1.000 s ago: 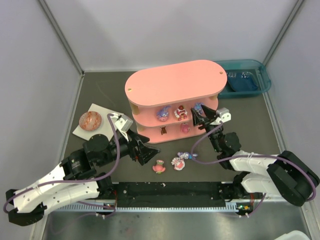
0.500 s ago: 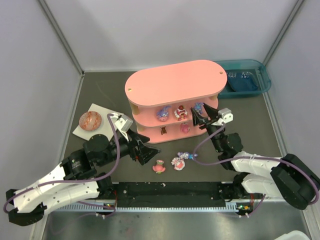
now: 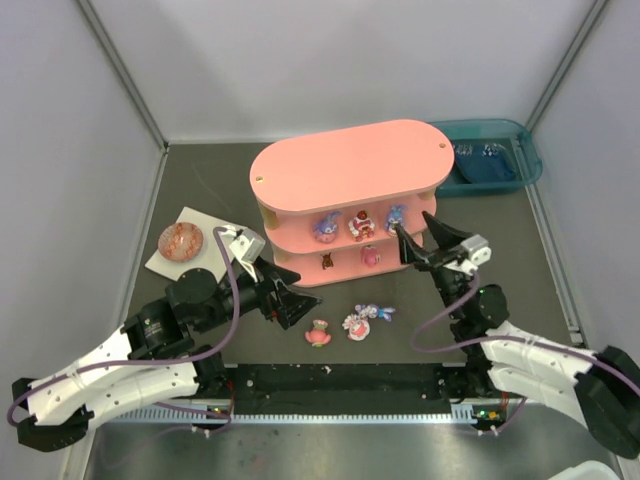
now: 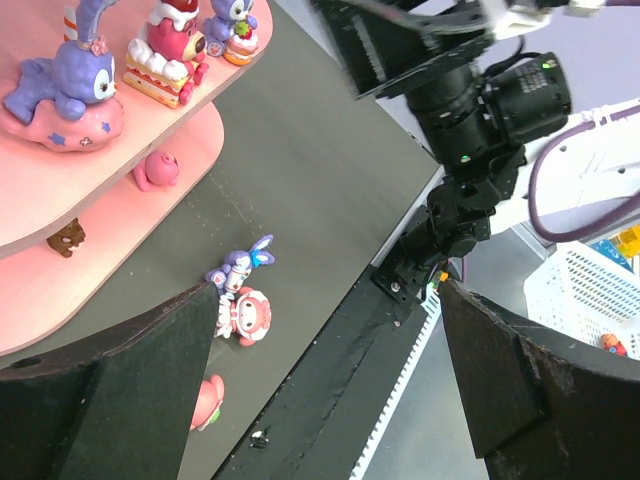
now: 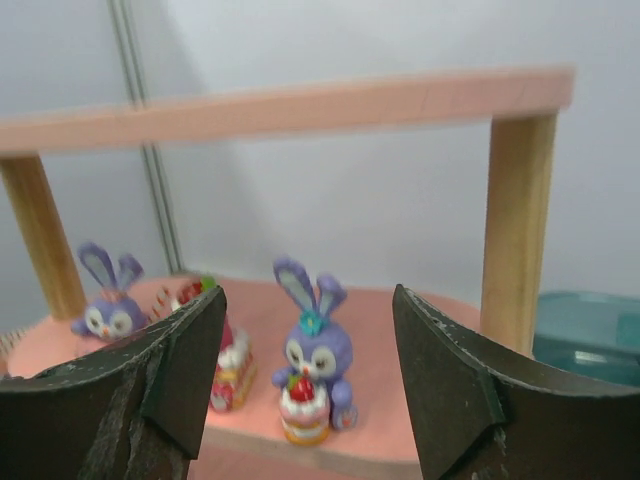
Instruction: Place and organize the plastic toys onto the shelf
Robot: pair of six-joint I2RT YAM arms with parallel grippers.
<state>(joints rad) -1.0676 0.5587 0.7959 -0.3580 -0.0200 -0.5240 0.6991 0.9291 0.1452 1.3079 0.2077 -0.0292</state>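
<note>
The pink shelf (image 3: 350, 170) stands mid-table. Its middle tier holds three plastic toys: a purple bunny on a pink base (image 3: 325, 227), a red-and-white cake figure (image 3: 361, 226) and a purple bunny with a cake (image 3: 396, 216) (image 5: 312, 365). The lowest tier has a small brown toy (image 3: 327, 261) and a pink one (image 3: 370, 256). On the table lie a pink toy (image 3: 319, 334), a white-red figurine (image 3: 355, 324) (image 4: 245, 315) and a purple bunny (image 3: 376, 312) (image 4: 242, 265). My right gripper (image 3: 412, 240) (image 5: 308, 300) is open and empty, just off the shelf's right end. My left gripper (image 3: 290, 300) (image 4: 330, 300) is open and empty beside the loose toys.
A brown-red speckled ball (image 3: 181, 239) rests on a white plate (image 3: 190, 262) at the left. A teal bin (image 3: 490, 155) sits behind the shelf on the right. Grey walls enclose the table; a black rail (image 3: 340, 380) runs along the near edge.
My right gripper has drawn back from the shelf toward the right and near side, jaws spreading wider, with the purple cake bunny left standing on the middle tier. The left arm has not moved.
</note>
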